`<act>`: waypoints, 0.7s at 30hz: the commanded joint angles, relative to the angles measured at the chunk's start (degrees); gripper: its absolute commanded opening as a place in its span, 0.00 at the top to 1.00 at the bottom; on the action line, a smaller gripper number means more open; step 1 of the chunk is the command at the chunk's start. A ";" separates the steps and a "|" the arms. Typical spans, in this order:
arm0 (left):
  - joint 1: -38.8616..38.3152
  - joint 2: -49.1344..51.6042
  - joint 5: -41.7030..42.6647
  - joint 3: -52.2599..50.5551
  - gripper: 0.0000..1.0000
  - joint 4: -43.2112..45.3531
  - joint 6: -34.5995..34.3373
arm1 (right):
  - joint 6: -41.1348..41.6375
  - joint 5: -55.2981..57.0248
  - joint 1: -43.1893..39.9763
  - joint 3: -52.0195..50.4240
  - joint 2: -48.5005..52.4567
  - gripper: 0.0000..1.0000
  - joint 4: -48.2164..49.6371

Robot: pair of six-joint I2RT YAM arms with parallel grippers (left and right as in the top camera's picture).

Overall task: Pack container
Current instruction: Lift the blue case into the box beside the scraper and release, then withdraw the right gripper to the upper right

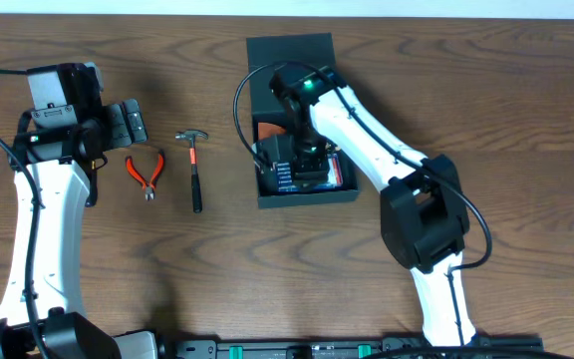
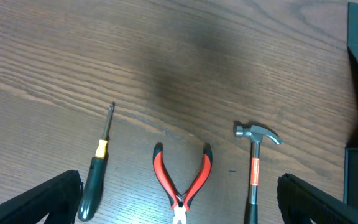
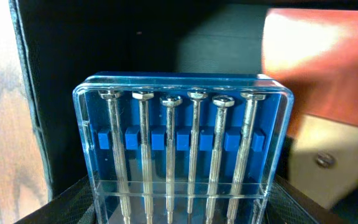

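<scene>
Overhead shows the container [image 1: 307,196] standing open on the tabletop [image 1: 526,90], just right of centre, its flap lid thrown back toward the far edge; the right pincer [image 1: 310,172] reaches down inside it, toward the near wall; the right wrist view puts a clear blue case of small screwdrivers [image 3: 182,149] squarely between its fingers, so it appears closed on that case, low in the box with the dark wall at one side and an orange item [image 3: 316,56] at the other; the left pincer [image 1: 126,125] hovers wide open and empty above the tools left of the box; under it lie a green-handled screwdriver [image 2: 97,171], red pliers [image 1: 144,172] and a hammer [image 1: 194,170], side by side and apart from one another, none yet packed; I judge the case is about to be set down, and the risks lie there; if the fingers part before it rests on the floor of the box, it could tip or land on the orange item and sit crooked, taking room the longer tools need; the arm fills much of the opening, so a careless lift could catch the wall and drag the box; the hammer looks long for the space left and may foul the lid.
</scene>
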 commanded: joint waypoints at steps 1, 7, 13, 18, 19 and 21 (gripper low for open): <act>0.24 0.66 0.20 1.05 0.01 -0.15 0.50 | -0.90 -1.22 1.68 -0.07 1.38 0.82 -0.17; 0.24 0.66 0.20 1.05 0.02 -0.13 0.50 | 2.56 2.12 2.95 -0.07 1.38 0.01 3.17; 0.24 0.66 0.20 1.05 0.02 -0.13 0.50 | 6.16 5.14 2.95 0.61 0.66 0.01 2.71; 0.24 0.66 0.20 1.05 0.02 -0.15 0.50 | 11.65 13.31 2.40 0.66 -1.44 0.01 3.21; 0.24 0.66 0.20 1.05 0.02 -0.13 0.50 | 14.29 15.26 2.08 0.74 -2.05 0.01 3.87; 0.24 0.66 0.20 1.05 0.02 -0.15 0.50 | 21.66 18.05 0.96 1.38 -3.34 0.01 5.86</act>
